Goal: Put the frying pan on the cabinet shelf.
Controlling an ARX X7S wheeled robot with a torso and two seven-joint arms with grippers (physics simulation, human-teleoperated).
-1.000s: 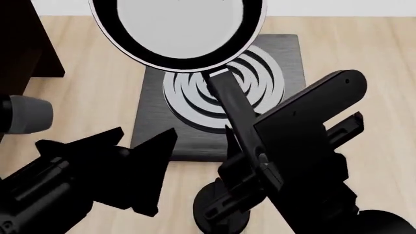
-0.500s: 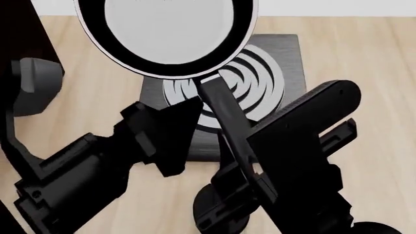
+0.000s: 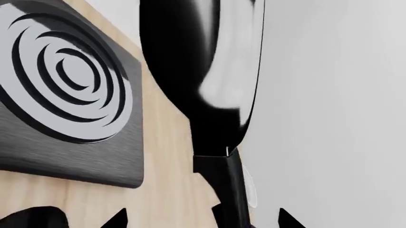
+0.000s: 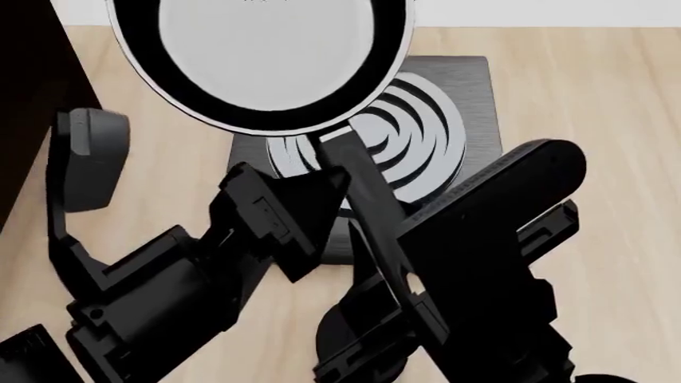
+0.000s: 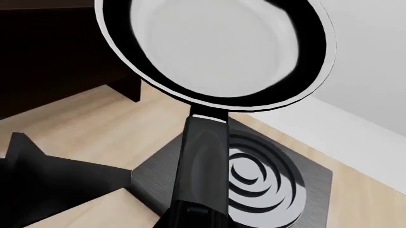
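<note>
Since 1 second ago our left gripper (image 4: pixel 309 215) has come up from the lower left and now sits just beside the pan's handle, while the frying pan (image 4: pixel 261 60) has drifted a little to the left in the head view.

We see the frying pan held in the air above the far part of the hob plate (image 4: pixel 426 136), its pale grey inside facing the head camera and its rim cut by the top edge of that view. Its black handle (image 4: pixel 368 207) runs down into our right gripper (image 4: pixel 410 291), whose fingers are clamped on the handle near its lower end.

Our left gripper's fingers stand apart with the pan's handle showing between them; their dark tips point toward the handle, and we cannot tell whether they touch it.

The hob plate lies flat on the light wooden counter (image 4: pixel 596 104), its concentric rings partly hidden by the pan.

The dark cabinet (image 4: pixel 32 88) stands at the left edge, close to the pan's left rim in the head view. In the right wrist view the cabinet (image 5: pixel 57 57) shows only at the upper left behind the pan (image 5: pixel 216 47). We cannot make out the shelf itself.
</note>
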